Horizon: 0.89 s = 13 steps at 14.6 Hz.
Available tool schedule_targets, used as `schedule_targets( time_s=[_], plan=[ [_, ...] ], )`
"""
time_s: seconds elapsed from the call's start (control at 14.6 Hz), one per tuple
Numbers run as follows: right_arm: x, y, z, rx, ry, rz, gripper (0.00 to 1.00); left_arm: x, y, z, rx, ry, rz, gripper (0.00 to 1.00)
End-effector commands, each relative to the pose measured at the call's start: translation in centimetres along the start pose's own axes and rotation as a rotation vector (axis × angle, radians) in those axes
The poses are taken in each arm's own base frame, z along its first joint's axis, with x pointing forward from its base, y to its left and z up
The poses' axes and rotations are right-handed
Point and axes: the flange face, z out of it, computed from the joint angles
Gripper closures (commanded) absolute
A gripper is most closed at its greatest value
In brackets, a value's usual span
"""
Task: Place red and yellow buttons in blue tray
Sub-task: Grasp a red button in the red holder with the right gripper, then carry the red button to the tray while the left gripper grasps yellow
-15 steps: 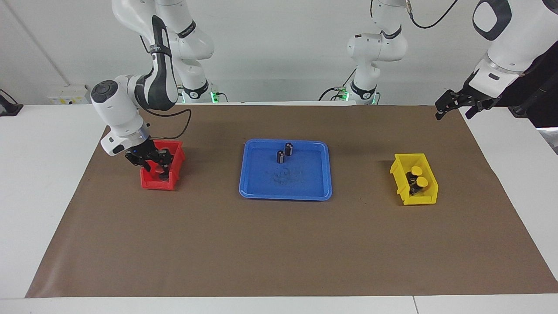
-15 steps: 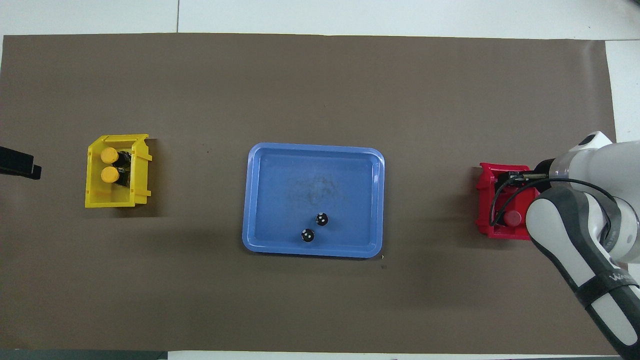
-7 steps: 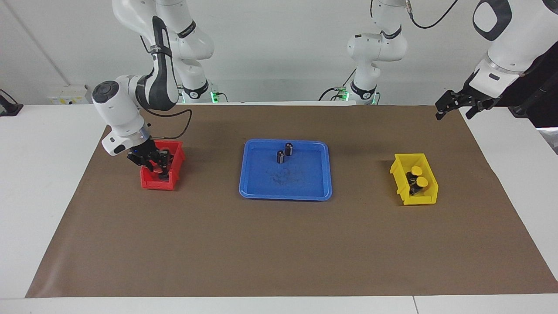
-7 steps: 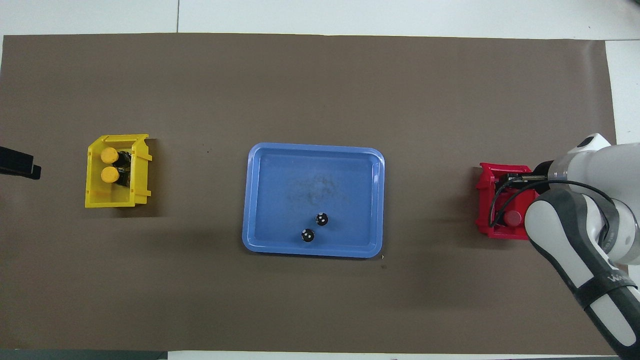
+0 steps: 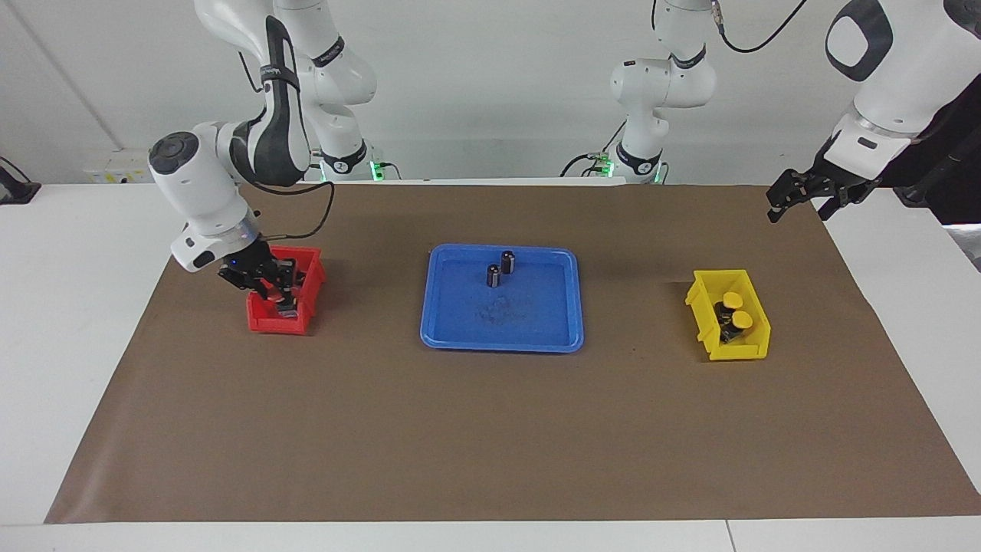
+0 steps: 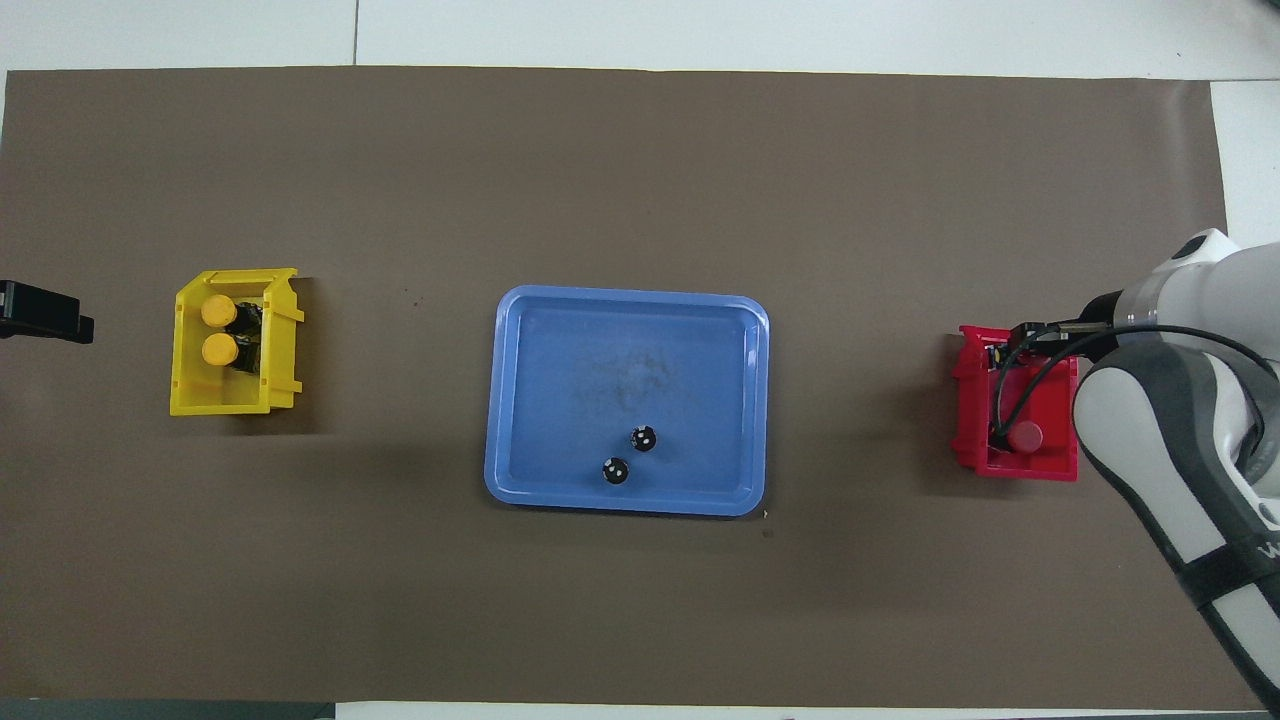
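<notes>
The blue tray lies mid-mat. Two yellow buttons stand in the yellow bin toward the left arm's end. One red button shows in the red bin toward the right arm's end. My right gripper reaches into that bin, shut on a small dark-based piece that looks like another red button; its cap is mostly hidden by the hand. My left gripper hangs open over the mat's edge beside the yellow bin, holding nothing.
Two small dark capless cylinders stand in the tray near its rim on the robots' side. A brown mat covers the table.
The right gripper closed inside the red bin and its wrist rose a little. The left gripper shifted slightly over the mat's edge.
</notes>
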Motion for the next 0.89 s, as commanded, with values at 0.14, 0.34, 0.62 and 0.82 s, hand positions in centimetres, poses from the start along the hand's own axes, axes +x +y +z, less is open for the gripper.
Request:
schedule_targets(
  time_s=[0.14, 0.34, 0.62, 0.82],
  plan=[
    [2.5, -0.8, -5.9, 0.026, -0.043, -0.029, 0.88, 1.5, 1.5, 8.0, 0.026, 0.07, -0.038, 0.09],
    [5.0, -3.7, -8.9, 0.028, -0.058, 0.017, 0.88, 4.2, 2.8, 13.4, 0.043, 0.078, -0.023, 0.1],
    [6.4, -13.3, -9.3, 0.022, -0.025, 0.092, 0.88, 5.5, 3.1, 17.1, 0.054, 0.069, -0.015, 0.23],
    [6.0, -23.3, -5.8, 0.032, 0.006, 0.19, 0.88, 5.4, 3.0, 17.9, 0.055, 0.058, -0.013, 0.29]
  ],
)
